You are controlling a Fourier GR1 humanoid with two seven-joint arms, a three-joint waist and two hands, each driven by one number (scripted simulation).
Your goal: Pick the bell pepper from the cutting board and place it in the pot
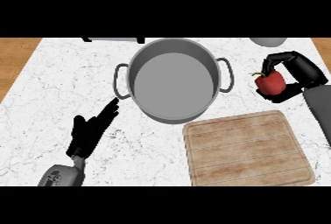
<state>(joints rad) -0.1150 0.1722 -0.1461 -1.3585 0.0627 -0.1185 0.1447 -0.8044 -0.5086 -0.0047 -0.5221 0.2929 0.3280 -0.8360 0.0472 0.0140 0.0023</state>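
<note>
Red bell pepper (270, 82) apparently inside right hand's (298, 70) curl.

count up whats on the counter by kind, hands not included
pot: 1
cutting board: 1
bell pepper: 1, red, held in the right hand
pale things cut off at the far edge: 2, kind unclear
total: 5
</note>
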